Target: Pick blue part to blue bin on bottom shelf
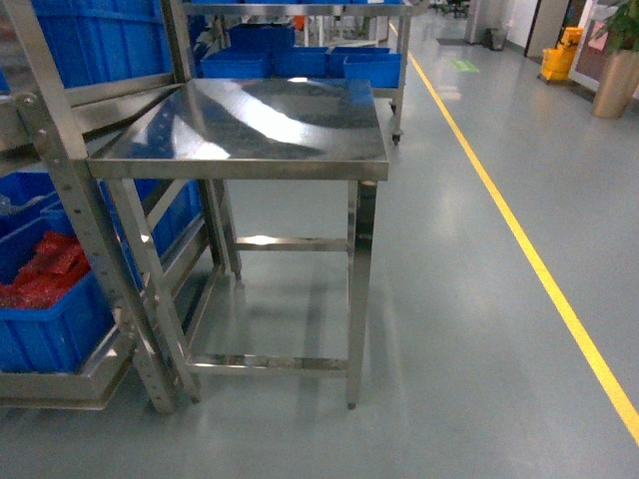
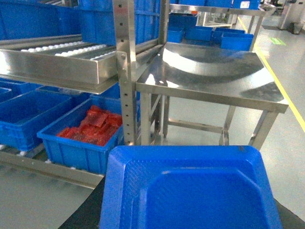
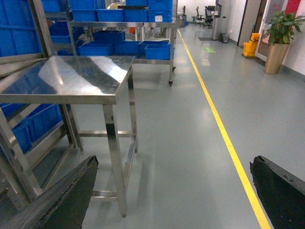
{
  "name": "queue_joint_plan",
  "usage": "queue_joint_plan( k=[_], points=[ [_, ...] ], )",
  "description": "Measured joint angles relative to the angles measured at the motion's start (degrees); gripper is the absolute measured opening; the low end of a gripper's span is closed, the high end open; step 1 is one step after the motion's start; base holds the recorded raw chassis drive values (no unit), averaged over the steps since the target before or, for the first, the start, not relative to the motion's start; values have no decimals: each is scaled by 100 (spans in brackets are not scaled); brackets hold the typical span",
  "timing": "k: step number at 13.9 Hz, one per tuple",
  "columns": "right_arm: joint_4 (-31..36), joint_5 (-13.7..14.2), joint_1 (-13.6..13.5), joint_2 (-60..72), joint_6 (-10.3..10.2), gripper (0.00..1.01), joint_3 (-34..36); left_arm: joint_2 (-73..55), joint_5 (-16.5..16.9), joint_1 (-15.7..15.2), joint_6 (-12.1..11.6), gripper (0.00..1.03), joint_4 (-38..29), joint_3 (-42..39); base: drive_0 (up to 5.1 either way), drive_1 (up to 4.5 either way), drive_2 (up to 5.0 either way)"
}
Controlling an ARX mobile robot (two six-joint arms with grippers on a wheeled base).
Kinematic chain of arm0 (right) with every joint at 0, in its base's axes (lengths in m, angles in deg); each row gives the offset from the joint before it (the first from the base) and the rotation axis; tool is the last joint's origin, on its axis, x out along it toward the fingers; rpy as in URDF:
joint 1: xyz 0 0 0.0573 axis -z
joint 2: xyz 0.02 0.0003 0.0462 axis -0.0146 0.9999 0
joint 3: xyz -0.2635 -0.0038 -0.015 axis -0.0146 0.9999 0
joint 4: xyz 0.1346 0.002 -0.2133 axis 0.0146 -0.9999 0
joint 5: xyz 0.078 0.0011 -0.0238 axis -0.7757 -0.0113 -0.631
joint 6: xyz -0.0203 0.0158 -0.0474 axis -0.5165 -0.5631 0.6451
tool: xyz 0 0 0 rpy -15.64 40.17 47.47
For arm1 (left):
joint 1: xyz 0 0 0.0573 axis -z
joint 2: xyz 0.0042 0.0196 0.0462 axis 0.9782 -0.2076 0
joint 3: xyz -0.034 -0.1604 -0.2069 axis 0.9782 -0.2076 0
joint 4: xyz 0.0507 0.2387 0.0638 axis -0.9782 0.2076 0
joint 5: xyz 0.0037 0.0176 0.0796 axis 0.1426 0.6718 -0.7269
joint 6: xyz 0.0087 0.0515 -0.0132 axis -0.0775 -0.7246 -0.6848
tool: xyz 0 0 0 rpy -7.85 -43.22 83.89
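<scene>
While the blue part [image 2: 190, 191] fills the lower half of the left wrist view, a shallow moulded tray-like piece of bright blue plastic with a faintly textured rim and a smooth recessed middle, it sits right at the left gripper, whose fingers the part hides; I judge that it is held, but I cannot tell how the jaws stand. So the pick looks done and the placing is all that remains.

Ahead and to the left in that view lies the bottom shelf [image 2: 47, 167], a brushed-steel rail with small white rollers, carrying several crates. Nearest the upright is the crate of red crinkly packets [image 2: 90, 138]; left of it stands the blue bin [image 2: 28, 117], deep, smooth-walled, thick-rimmed and seemingly without contents. The part is well apart from that bin and above the level of its rim, so the arm must carry it left and down.

Above the crates runs an upper roller shelf [image 2: 57, 62] of shiny sheet steel, fixed to a perforated steel upright [image 2: 126, 76]. Beside the rack stands the counter [image 1: 250, 125], flat-topped and mirror-bright, on square steel legs.

The right gripper [image 3: 171, 191] is wide open, its dark, rough-edged fingers [image 3: 62, 200] at the two lower corners of the right wrist view, holding nothing above the grey floor [image 3: 190, 143] with its yellow line [image 3: 214, 114].
</scene>
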Motion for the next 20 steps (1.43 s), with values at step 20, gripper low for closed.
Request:
queue_joint_plan(
  k=[20],
  points=[
    [2,2,0,0,0,98,0,0,20,11,0,44,-24,-9,6,438,-426]
  ],
)
